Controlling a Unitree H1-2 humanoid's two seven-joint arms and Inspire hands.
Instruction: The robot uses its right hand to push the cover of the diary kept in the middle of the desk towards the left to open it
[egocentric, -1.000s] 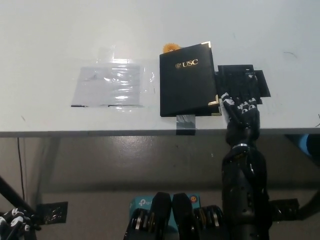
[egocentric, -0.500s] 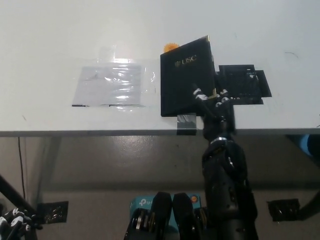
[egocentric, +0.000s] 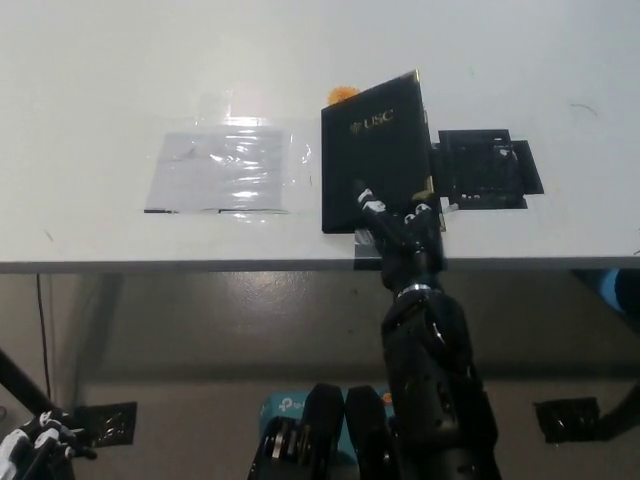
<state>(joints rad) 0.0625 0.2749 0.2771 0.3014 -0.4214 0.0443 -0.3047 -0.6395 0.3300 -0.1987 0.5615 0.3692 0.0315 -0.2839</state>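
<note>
**Cover lifting, not yet turned**

The diary (egocentric: 375, 165) sits in the middle of the counter (egocentric: 120, 80), close to the near edge, and its black cover is tilted up along the right side; the gold-trimmed corner at the top right stands clear of the surface, so the opening is under way but far from finished; the cover has not swung past upright, and no inner page shows from this angle; most of the leftward push is left to do.

The right robot hand (egocentric: 400, 222) comes in from below at the diary's near right corner; its fingers (egocentric: 368, 200) reach under the raised right edge of the cover, with only the thumb over the cover, touching it, gripping nothing; I judge it is pressing rather than holding.

Just beside the diary on the right lies a black flat pad (egocentric: 487, 168); to the left, well apart, a clear plastic sheet (egocentric: 222, 170) lies flat; a small orange object (egocentric: 343, 95) peeks out behind the diary's far edge.

The white left robot hand (egocentric: 30, 445) rests low at the bottom left, below the counter; whether it is clenched or released I cannot tell.
</note>
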